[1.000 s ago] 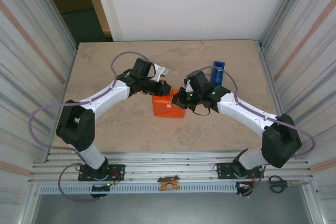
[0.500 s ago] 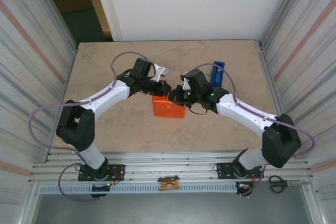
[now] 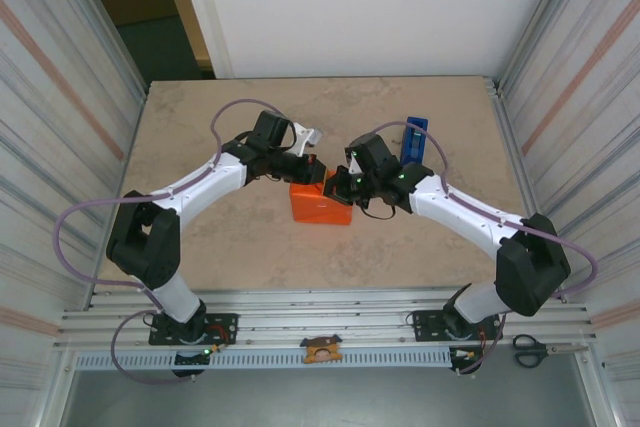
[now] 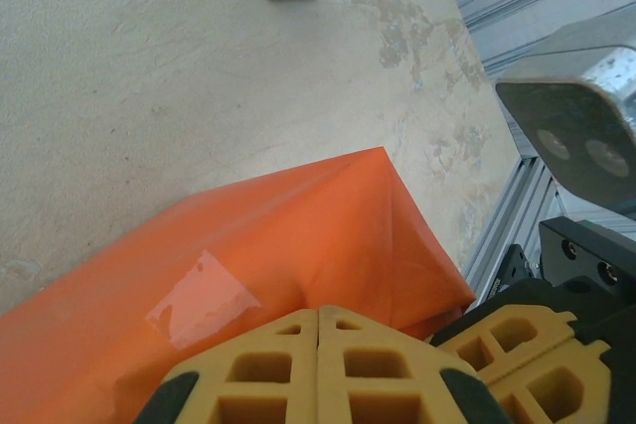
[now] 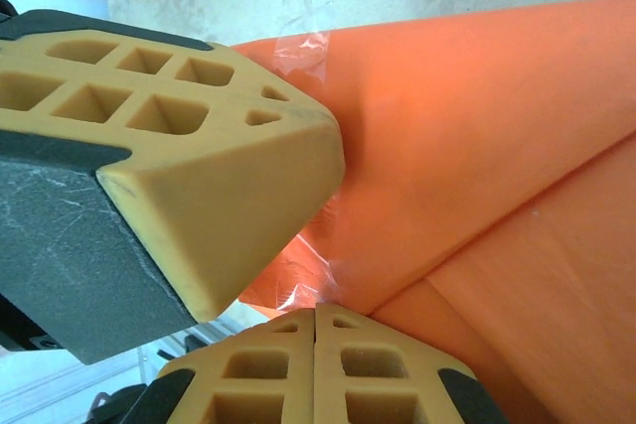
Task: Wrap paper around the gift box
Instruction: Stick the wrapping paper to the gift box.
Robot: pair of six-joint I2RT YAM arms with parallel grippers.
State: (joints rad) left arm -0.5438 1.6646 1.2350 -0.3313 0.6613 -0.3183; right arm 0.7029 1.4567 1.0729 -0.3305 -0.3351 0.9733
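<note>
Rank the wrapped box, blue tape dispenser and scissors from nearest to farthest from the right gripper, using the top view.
1. paper-wrapped gift box, directly at the right gripper.
2. blue tape dispenser, farther back, to the right.
3. scissors, near-right corner rail.

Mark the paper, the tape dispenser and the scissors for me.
paper (image 3: 318,209): top external view, near face of the wrapped package.
tape dispenser (image 3: 414,144): top external view, middle of its blue body.
scissors (image 3: 531,349): top external view, black handle end.
</note>
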